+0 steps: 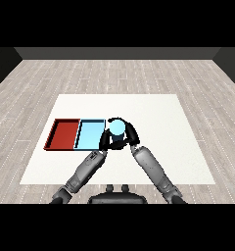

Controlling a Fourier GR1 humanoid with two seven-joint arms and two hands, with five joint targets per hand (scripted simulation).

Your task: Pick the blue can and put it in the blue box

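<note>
Both forearms angle inward and meet at the blue can, held just beside the light blue tray's right edge. The right hand curls round it; the left hand presses alongside, its fingers impossible to read.

A bare test room: white table on grey plank floor (dark walls behind).

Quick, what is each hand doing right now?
Left hand: beside the can; its grip cannot be told.
Right hand: curled round the can, holding it by the blue tray.
</note>
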